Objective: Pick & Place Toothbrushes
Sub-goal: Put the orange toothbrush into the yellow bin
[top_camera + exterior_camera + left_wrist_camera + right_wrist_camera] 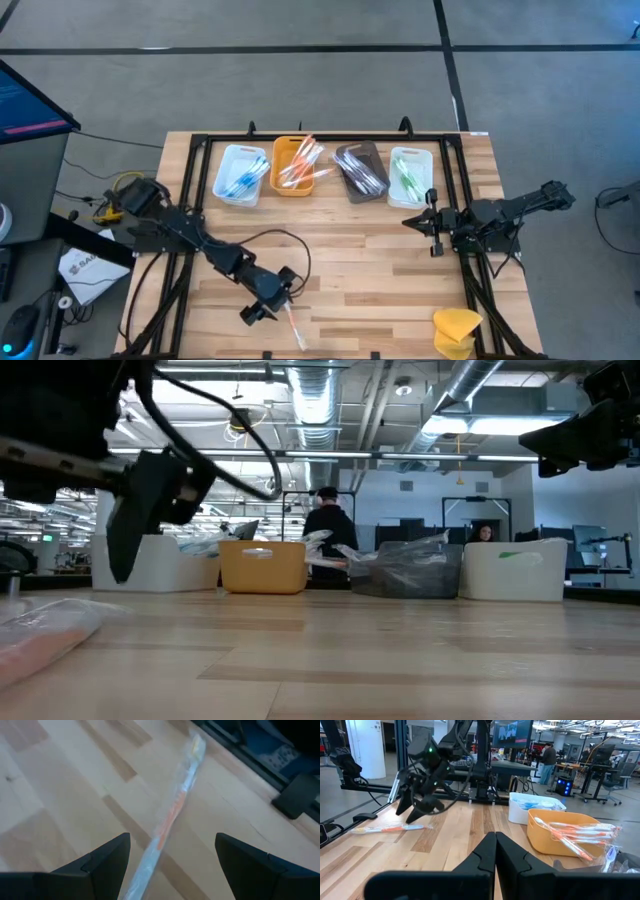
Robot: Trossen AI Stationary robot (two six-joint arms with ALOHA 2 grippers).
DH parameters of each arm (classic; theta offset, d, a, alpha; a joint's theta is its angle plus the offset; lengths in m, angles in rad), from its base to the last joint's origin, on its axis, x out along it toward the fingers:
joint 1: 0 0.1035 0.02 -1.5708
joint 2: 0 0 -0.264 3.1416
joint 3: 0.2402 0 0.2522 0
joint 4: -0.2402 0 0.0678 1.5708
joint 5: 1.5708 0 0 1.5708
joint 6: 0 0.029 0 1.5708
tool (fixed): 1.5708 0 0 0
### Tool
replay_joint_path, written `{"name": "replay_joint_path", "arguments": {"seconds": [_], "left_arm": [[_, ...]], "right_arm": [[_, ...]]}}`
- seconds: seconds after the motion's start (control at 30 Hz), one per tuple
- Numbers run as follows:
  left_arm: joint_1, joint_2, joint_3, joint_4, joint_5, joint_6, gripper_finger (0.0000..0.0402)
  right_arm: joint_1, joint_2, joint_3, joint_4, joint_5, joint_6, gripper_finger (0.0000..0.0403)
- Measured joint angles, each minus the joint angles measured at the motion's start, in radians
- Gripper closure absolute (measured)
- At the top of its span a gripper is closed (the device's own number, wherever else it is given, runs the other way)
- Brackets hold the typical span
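Note:
One toothbrush [172, 815], orange-handled in a clear wrapper, lies flat on the wooden table [380, 270] near its front edge [294, 325]. My left gripper [172, 837] hangs open just above it, slanting down, one finger on either side of the handle, touching nothing. The right wrist view shows that gripper [417, 810] over the toothbrush [390, 828]. More toothbrushes lie in the trays at the back: blue ones [243, 180], orange ones [300, 165], clear ones [362, 172], green ones [408, 178]. My right gripper [412, 222] waits shut at the right, held level above the table.
The white [225, 185], orange [280, 185], grey [345, 158] and white [425, 160] trays stand in a row along the far edge. A yellow sponge-like lump [457, 328] lies at the front right. Black frame bars [455, 190] edge the table. People stand in the room behind.

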Motion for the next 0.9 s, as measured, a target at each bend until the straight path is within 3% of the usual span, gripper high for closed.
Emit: {"name": "replay_joint_path", "arguments": {"seconds": [0.23, 0.9], "left_arm": [[0.024, 0.026, 0.000, 0.014, 0.046, 0.005, 0.0116], [0.066, 0.117, 0.005, 0.029, 0.027, -0.025, 0.0116]], "right_arm": [[0.000, 0.000, 0.000, 0.000, 0.000, 0.000, 0.0403], [0.000, 0.000, 0.000, 0.000, 0.000, 0.000, 0.0403]]}}
